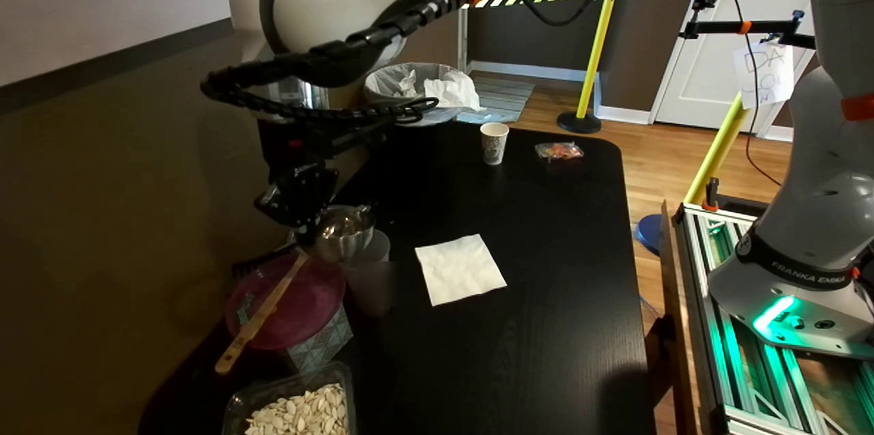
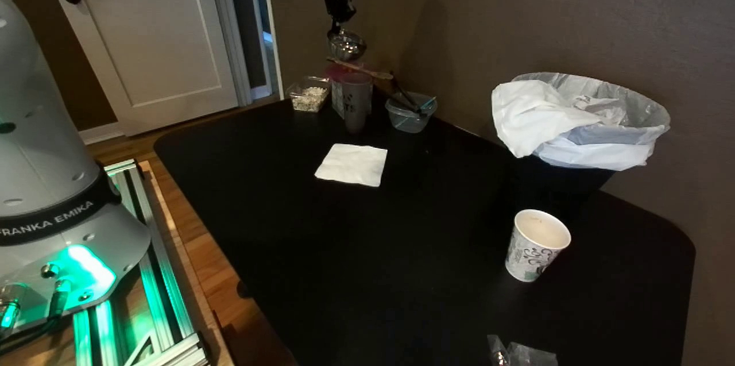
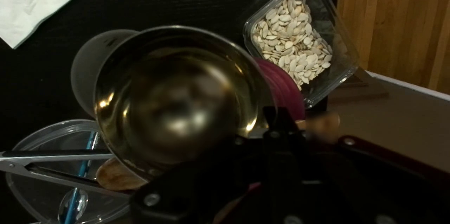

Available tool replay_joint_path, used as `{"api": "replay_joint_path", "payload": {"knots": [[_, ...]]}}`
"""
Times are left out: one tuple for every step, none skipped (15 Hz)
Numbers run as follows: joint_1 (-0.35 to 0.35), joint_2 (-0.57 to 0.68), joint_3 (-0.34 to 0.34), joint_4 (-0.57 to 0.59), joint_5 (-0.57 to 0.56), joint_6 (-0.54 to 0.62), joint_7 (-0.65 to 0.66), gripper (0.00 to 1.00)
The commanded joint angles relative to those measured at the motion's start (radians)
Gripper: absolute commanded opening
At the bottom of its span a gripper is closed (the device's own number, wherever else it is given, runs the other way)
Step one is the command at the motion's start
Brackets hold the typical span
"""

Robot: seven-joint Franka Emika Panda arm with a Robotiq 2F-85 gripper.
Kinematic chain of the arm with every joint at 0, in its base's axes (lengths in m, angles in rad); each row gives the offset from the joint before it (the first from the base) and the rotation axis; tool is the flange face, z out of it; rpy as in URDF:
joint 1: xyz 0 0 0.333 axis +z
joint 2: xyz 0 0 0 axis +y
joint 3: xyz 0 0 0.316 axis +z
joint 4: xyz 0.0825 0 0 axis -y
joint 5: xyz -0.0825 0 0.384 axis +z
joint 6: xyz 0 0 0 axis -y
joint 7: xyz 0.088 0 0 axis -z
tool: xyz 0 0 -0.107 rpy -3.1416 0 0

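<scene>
My gripper is shut on the rim of a shiny metal bowl, which hangs in the air. In both exterior views the gripper points down, with the metal bowl under its fingertips. Below are a magenta bowl on a patterned box, a wooden spoon lying across it, and a frosted cup. The metal bowl hides part of these in the wrist view, and its inside is blurred there. A clear box of pale seeds stands beside the magenta bowl.
A clear tub holds tongs and a blue-handled utensil, close to the wall. On the black table lie a white napkin, a paper cup and a candy packet. A lined trash bin stands by the wall.
</scene>
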Motion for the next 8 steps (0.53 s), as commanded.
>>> {"api": "replay_joint_path", "payload": {"knots": [[-0.018, -0.014, 0.015, -0.010, 0.041, 0.005, -0.035, 0.01], [-0.020, -0.016, 0.016, -0.011, 0.047, 0.006, -0.040, 0.01], [-0.022, -0.017, 0.017, -0.012, 0.051, 0.006, -0.043, 0.01], [-0.024, -0.018, 0.018, -0.014, 0.055, 0.006, -0.048, 0.01], [-0.026, -0.019, 0.018, -0.016, 0.061, 0.007, -0.052, 0.01], [-0.028, -0.020, 0.018, -0.017, 0.065, 0.009, -0.057, 0.01], [-0.030, -0.021, 0.019, -0.017, 0.070, 0.008, -0.061, 0.01], [-0.033, -0.022, 0.019, -0.018, 0.073, 0.008, -0.064, 0.01]]}}
